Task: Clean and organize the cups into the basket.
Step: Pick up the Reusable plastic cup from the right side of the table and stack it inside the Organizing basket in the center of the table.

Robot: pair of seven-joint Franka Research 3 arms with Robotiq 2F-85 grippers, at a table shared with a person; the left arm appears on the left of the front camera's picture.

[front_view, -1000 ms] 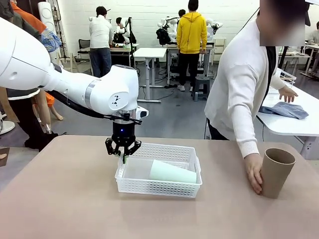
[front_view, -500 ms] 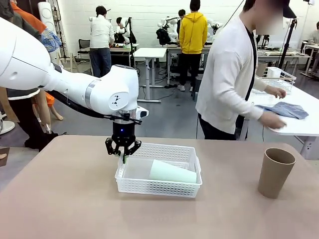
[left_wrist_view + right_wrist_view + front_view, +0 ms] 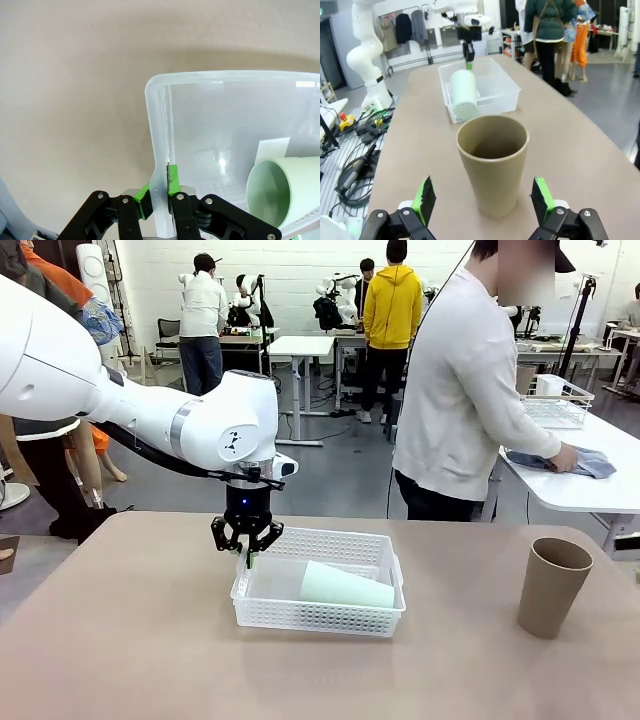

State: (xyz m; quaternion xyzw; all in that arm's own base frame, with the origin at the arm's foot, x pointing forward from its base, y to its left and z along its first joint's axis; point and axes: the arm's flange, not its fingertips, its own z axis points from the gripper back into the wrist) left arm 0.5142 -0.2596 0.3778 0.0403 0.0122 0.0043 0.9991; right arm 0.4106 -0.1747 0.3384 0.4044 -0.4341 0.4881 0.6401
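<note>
Person's hand [image 3: 566,456] off brown cup [image 3: 553,586], now on cloth [image 3: 592,462] @ side table [image 3: 570,492].

No words, numbers or signs can be read anywhere. A small white label [image 3: 274,149] is seen on the floor of the basket [image 3: 210,80], but no print can be made out on it.

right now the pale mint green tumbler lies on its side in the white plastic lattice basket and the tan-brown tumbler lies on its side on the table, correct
No. The tan-brown tumbler stands upright on the table, open end up, as the front view shows. The pale mint green tumbler does lie on its side in the white plastic lattice basket.
</note>
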